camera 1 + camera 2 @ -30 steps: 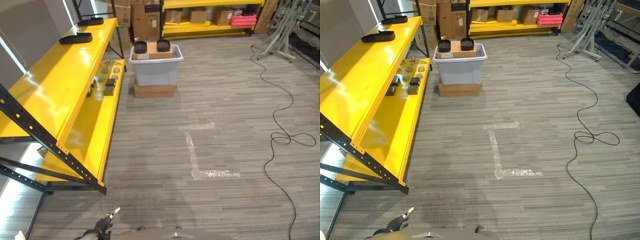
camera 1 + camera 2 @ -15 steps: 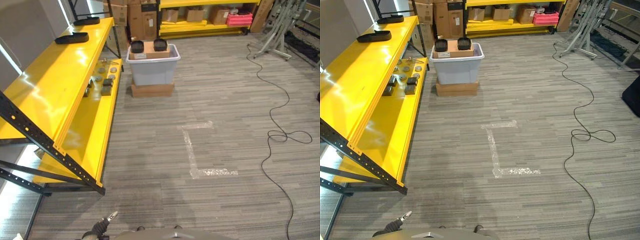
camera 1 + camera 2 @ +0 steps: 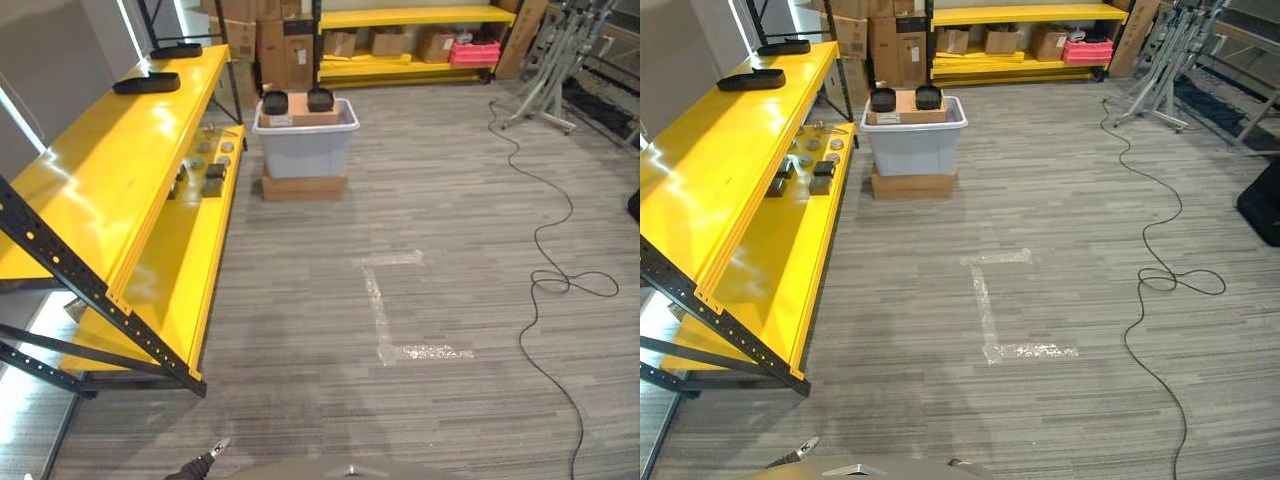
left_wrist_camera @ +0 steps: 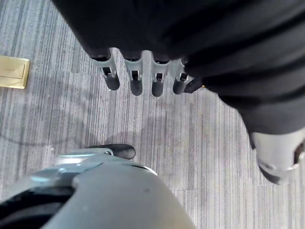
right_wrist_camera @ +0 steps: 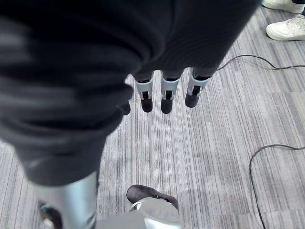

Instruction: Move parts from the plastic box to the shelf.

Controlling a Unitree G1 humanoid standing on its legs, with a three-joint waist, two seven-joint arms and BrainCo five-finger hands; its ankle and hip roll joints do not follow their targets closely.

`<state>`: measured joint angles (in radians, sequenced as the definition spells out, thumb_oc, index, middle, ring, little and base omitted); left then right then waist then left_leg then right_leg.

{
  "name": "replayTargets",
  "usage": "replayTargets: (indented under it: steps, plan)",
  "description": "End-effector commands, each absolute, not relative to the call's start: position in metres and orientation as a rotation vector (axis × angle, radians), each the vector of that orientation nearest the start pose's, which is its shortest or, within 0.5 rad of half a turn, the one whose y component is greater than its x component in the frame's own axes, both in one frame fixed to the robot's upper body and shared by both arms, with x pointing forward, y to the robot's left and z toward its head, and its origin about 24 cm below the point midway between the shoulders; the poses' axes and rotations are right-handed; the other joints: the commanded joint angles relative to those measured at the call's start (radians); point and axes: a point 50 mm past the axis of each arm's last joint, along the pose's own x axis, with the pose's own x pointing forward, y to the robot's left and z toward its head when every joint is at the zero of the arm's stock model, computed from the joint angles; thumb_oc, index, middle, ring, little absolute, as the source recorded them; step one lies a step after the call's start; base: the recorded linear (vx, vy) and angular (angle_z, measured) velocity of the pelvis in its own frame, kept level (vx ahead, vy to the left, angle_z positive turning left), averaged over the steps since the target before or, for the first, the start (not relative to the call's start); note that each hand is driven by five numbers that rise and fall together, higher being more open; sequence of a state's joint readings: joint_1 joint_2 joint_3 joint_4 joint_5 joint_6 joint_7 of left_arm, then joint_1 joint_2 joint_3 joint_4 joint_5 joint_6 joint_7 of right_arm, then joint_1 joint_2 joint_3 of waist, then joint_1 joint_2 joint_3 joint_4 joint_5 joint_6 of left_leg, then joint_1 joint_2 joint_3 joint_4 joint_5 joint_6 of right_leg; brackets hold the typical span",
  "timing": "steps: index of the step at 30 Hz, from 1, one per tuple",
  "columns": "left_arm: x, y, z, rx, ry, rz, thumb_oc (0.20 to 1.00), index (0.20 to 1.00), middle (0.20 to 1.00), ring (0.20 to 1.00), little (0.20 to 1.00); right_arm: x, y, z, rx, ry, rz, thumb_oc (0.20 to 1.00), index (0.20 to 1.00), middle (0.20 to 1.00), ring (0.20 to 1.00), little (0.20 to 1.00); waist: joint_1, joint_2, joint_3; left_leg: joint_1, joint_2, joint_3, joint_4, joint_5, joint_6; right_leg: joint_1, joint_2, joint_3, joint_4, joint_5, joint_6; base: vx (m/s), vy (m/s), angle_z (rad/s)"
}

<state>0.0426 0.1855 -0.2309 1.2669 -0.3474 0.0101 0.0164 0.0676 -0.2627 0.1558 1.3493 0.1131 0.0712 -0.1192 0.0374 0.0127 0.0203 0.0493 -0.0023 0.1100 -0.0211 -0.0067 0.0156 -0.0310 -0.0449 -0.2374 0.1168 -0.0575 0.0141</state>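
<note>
The left hand point(image 4: 143, 78) is hanging at the robot's side with its fingers straight and relaxed over bare carpet, holding nothing. The right hand point(image 5: 167, 93) is doing the same on the other side, fingers loosely extended toward the floor, empty; in its wrist view a person's white shoes point(image 5: 286, 26) are standing on the carpet some way off.

Ahead and to the robot's left, the long yellow shelf point(image 3: 110, 190) is running away from the camera, its upper deck carrying two black trays point(image 3: 147, 83) at the far end. On its lower deck point(image 3: 790, 250), a cluster of small parts point(image 3: 805, 165) is already lying, some dark and blocky, some round and grey, near the far end of the shelf. Just right of that end the grey plastic box point(image 3: 305, 140) is sitting on a flat cardboard base point(image 3: 303, 187), well apart from the robot, with a brown carton point(image 3: 310, 105) and two black parts point(image 3: 320, 98) showing at its rim. A white tape mark point(image 3: 385, 310) is lying on the carpet between the robot and the box.

Judging from this, the robot is standing nearly in place, between placements or at the approach for the next pick, with both hands free. The next move calls for closing the gap to the box, stopping squarely in front of it and close enough to reach down over the rim, then raising a hand from its side with fingers spread to take one of the black parts on top.
</note>
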Motion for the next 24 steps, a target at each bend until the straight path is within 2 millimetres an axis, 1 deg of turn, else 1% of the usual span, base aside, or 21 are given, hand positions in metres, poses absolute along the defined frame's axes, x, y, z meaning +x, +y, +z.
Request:
replayTargets:
  steps: [1, 7, 14, 19, 22, 24]
  plan:
    - [0.065, 0.220, -0.170, 0.021, 1.312, 0.205, 1.000, 1.000, 1.000, 1.000, 1.000, 0.030, -0.251, -0.168, -0.385, 1.481, -0.221, 1.000, 1.000, 1.000, 1.000, 1.000, 0.002, -0.030, -0.015, 0.007, 0.005, 0.056, -0.026, -0.032, -0.040, 0.102, -0.051, 0.017, -0.193, 0.095, 0.123, 0.00, 0.000, 0.00]
    - [0.064, 0.224, -0.169, 0.023, 1.310, 0.213, 1.000, 1.000, 1.000, 1.000, 1.000, 0.035, -0.248, -0.168, -0.379, 1.475, -0.195, 1.000, 1.000, 1.000, 1.000, 1.000, 0.002, -0.027, -0.007, 0.002, 0.001, 0.057, -0.023, -0.032, -0.036, 0.100, -0.056, 0.022, -0.189, 0.093, 0.121, 0.00, 0.000, 0.00]
    - [0.063, 0.224, -0.170, 0.015, 1.306, 0.218, 1.000, 1.000, 1.000, 1.000, 1.000, 0.032, -0.246, -0.169, -0.371, 1.491, -0.219, 1.000, 1.000, 1.000, 1.000, 1.000, 0.010, -0.023, -0.005, 0.003, -0.009, 0.044, -0.022, -0.034, -0.031, 0.105, -0.063, 0.015, -0.184, 0.090, 0.122, 0.01, 0.021, 0.00]
    - [0.066, 0.223, -0.169, 0.020, 1.290, 0.213, 1.000, 1.000, 1.000, 1.000, 1.000, 0.032, -0.245, -0.169, -0.356, 1.491, -0.245, 1.000, 1.000, 1.000, 1.000, 1.000, 0.015, -0.019, -0.006, 0.001, -0.013, 0.037, -0.024, -0.032, -0.028, 0.104, -0.067, 0.011, -0.179, 0.089, 0.124, 0.01, 0.014, 0.00]
    - [0.069, 0.223, -0.169, 0.024, 1.270, 0.212, 1.000, 1.000, 1.000, 1.000, 1.000, 0.035, -0.245, -0.169, -0.333, 1.466, -0.273, 1.000, 1.000, 1.000, 1.000, 1.000, 0.017, -0.019, -0.005, -0.001, -0.016, 0.034, -0.021, -0.032, -0.026, 0.102, -0.070, 0.011, -0.175, 0.089, 0.124, 0.01, 0.009, 0.00]
    - [0.074, 0.223, -0.168, 0.020, 1.237, 0.227, 1.000, 1.000, 1.000, 1.000, 1.000, 0.041, -0.245, -0.168, -0.308, 1.413, -0.294, 1.000, 1.000, 1.000, 1.000, 1.000, 0.018, -0.019, -0.006, -0.001, -0.019, 0.031, -0.018, -0.033, -0.025, 0.102, -0.072, 0.013, -0.173, 0.090, 0.125, 0.04, 0.030, 0.01]
